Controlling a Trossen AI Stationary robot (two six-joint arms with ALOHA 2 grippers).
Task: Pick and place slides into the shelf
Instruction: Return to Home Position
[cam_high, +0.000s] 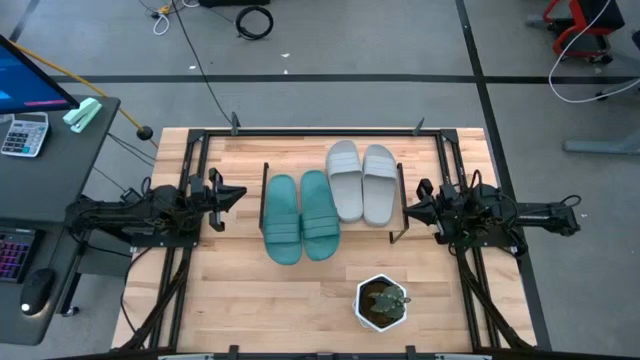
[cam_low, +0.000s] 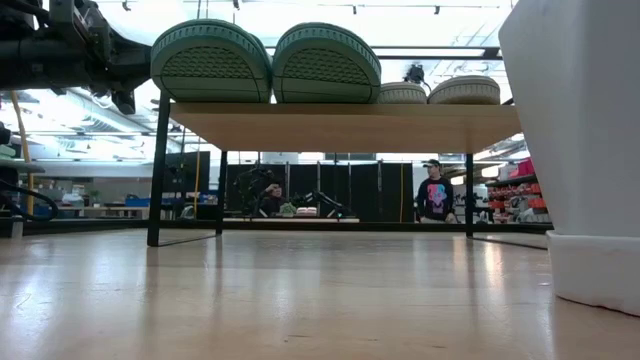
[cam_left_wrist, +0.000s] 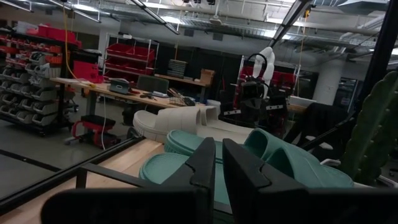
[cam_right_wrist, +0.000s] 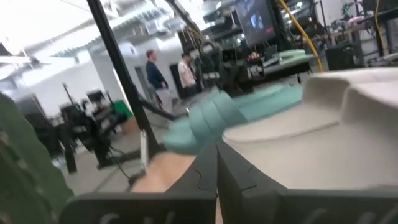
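Two teal-green rubbery slides (cam_high: 300, 218): paired up on the low wooden wire-legged shelf (cam_low: 345, 127).
Two light grey rubbery slides (cam_high: 362, 182): right alongside, so job's done I reckon.
Left tool (cam_high: 238, 193): closed, empty, parked clear.
Right tool (cam_high: 411, 208): same deal.

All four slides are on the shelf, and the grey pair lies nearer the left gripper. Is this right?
Not quite. The high view shows the green pair nearer the left gripper; the grey pair is nearer the right gripper. All four are on the shelf.

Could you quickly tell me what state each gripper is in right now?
Left gripper: shut, empty, at the table's left side.
Right gripper: shut, empty, at its right side.
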